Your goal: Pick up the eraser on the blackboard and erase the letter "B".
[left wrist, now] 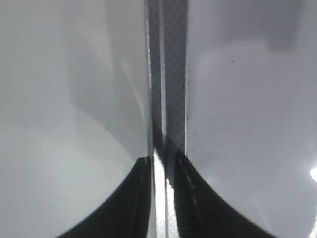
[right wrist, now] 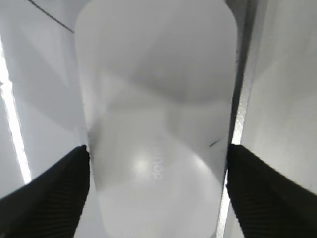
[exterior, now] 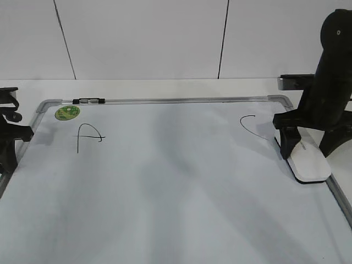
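The white eraser (exterior: 309, 162) lies on the blackboard (exterior: 165, 192) against its right frame. My right gripper (exterior: 297, 144) is around the eraser's middle. In the right wrist view the eraser (right wrist: 158, 99) fills the space between my two black fingers (right wrist: 157, 163), and both touch its sides. No letter "B" shows on the board; the middle is blank. My left gripper (exterior: 8, 143) rests at the board's left edge. In the left wrist view its fingers (left wrist: 163, 163) are almost together above the silver frame (left wrist: 173, 74), holding nothing.
A black "A" (exterior: 88, 136) is at the board's upper left and a black "C" (exterior: 252, 126) at the upper right, next to the eraser. A round green sticker (exterior: 67, 113) and a black-and-silver marker (exterior: 88, 101) sit at the top left frame.
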Controlling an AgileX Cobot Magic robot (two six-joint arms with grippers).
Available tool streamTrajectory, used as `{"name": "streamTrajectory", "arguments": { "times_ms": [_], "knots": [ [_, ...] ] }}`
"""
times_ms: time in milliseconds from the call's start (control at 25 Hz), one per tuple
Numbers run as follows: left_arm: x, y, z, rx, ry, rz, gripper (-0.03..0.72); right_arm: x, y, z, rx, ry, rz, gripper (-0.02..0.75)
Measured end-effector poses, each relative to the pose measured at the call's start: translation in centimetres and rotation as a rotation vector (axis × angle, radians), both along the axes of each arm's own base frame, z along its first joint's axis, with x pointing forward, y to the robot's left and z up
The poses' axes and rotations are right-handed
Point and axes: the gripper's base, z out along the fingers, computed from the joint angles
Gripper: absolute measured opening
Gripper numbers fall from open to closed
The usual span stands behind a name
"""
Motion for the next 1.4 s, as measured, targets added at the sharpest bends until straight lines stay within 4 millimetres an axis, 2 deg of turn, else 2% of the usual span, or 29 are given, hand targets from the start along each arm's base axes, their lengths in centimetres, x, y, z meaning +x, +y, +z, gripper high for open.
{"name": "streamTrajectory", "arguments": {
  "times_ms": [120, 240, 440, 560, 760, 1040, 1240, 1320, 1400],
  "knots": [
    [0.0, 0.0, 0.0, 0.000, 0.001, 0.000, 0.140, 0.0, 0.0, 0.2, -0.001, 0.008, -0.005, 0.667],
    [0.0, 0.0, 0.0, 0.000, 0.002, 0.000, 0.140, 0.6, 0.1, 1.5, 0.001, -0.008, -0.008, 0.666],
    [0.0, 0.0, 0.0, 0.000, 0.004, 0.000, 0.141, 2.9, 0.4, 5.7, 0.023, -0.163, -0.021, 0.648],
    [0.0, 0.0, 0.0, 0.000, 0.004, 0.000, 0.141, 3.5, 0.6, 7.6, 0.046, -0.226, -0.044, 0.631],
    [0.0, 0.0, 0.0, 0.000, 0.004, 0.000, 0.155, 3.0, 0.9, 9.3, 0.098, -0.255, -0.065, 0.605],
    [0.0, 0.0, 0.0, 0.005, 0.004, -0.004, 0.266, 2.0, 1.0, 11.6, 0.133, -0.303, -0.069, 0.593],
    [0.2, 0.0, 0.3, -0.003, 0.009, -0.001, 0.283, 1.6, 1.0, 12.5, 0.139, -0.324, -0.071, 0.593],
    [0.3, -0.1, 0.8, -0.010, 0.008, 0.001, 0.286, 1.5, 1.0, 12.6, 0.141, -0.325, -0.071, 0.593],
    [0.5, -0.1, 2.0, -0.013, -0.010, -0.001, 0.287, 1.5, 1.0, 12.6, 0.146, -0.326, -0.072, 0.592]
  ]
}}
